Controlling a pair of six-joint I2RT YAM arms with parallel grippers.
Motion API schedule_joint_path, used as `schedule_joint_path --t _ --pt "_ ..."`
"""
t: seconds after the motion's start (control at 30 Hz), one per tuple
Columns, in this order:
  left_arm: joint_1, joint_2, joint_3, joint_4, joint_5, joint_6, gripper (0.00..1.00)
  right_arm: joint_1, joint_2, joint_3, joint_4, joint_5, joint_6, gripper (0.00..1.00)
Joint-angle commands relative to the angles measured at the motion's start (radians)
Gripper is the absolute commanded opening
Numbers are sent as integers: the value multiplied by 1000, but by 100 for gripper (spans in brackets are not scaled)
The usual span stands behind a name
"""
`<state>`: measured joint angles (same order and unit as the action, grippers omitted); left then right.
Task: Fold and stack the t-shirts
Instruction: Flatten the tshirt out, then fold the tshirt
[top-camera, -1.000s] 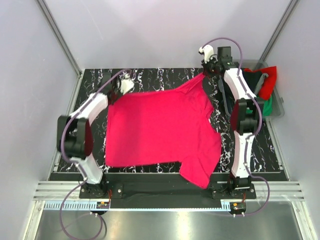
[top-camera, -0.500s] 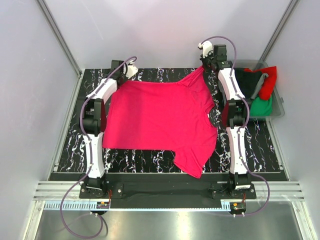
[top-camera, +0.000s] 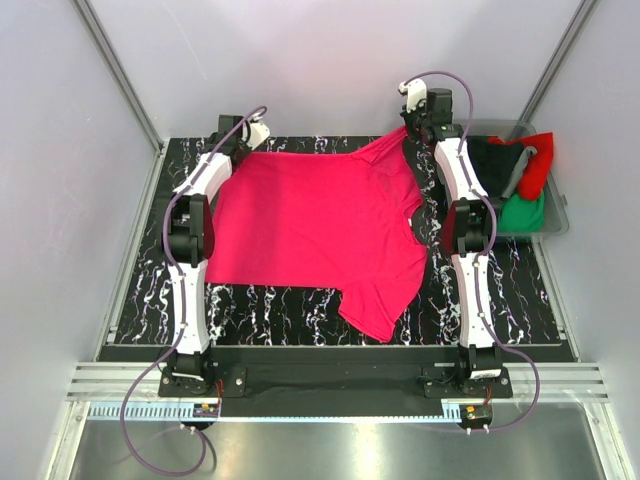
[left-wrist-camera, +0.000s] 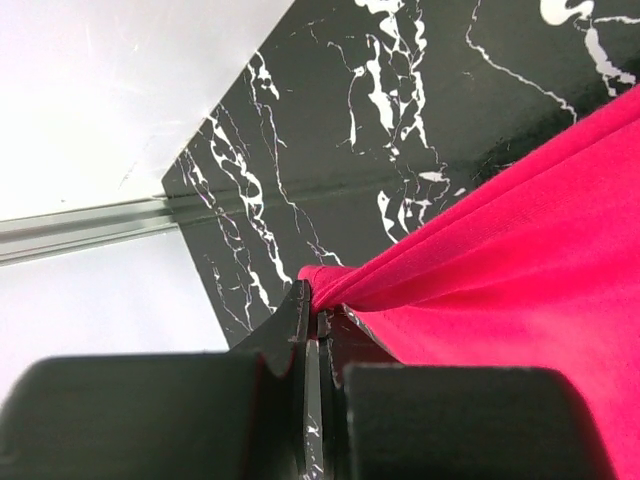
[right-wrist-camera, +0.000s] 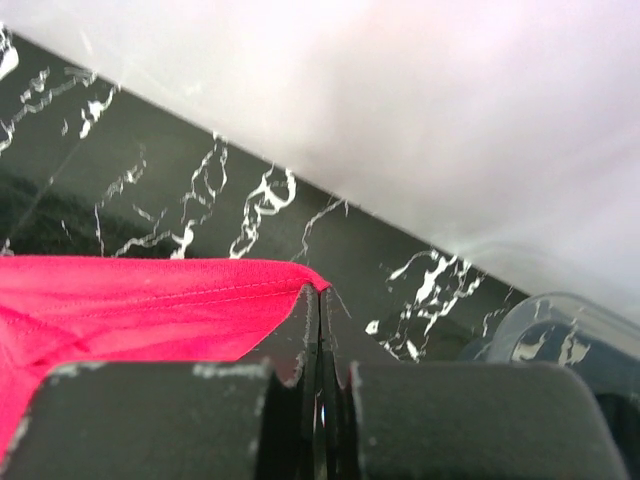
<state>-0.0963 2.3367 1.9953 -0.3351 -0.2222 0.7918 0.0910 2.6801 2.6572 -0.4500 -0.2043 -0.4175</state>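
Spreading step: my left gripper (left-wrist-camera: 312, 305) and right gripper (right-wrist-camera: 318, 297) each pinch the far edge of the crimson-pink t-shirt (top-camera: 315, 225) over the bench (top-camera: 140, 290); next, probably, lay it flat and release.

- Left arm (top-camera: 188, 290): stretched far forward, nearly straight, wrist at the far left.
- Left gripper (left-wrist-camera: 308, 312): jaws closed, pinching an edge of the pink t-shirt (top-camera: 310, 225).
- Right arm (top-camera: 478, 290): extended likewise, wrist at the far right.
- Right gripper (right-wrist-camera: 318, 300): jaws closed on the pink t-shirt.
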Motion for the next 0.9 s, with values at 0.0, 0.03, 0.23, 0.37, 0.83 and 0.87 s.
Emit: schedule_joint_path --t 0.0,0.03,0.23,0.37,0.83,0.87 --pt "7 -68 8 70 -28 -17 0 12 -51 56 99 -17 17 0" --pt "9 -68 -1 74 -29 -14 0 18 -46 61 103 -15 17 0" --pt "10 -73 -10 76 -40 -11 0 39 -42 55 109 -18 11 0" --pt "12 -111 -49 70 -25 -9 0 61 -112 -51 103 -15 -41 0" --pt "12 -281 -250 68 20 17 0 67 -448 -410 4 -10 -26 0" --pt "10 -299 -260 70 33 18 0 69 -462 -430 1 -9 -27 0"
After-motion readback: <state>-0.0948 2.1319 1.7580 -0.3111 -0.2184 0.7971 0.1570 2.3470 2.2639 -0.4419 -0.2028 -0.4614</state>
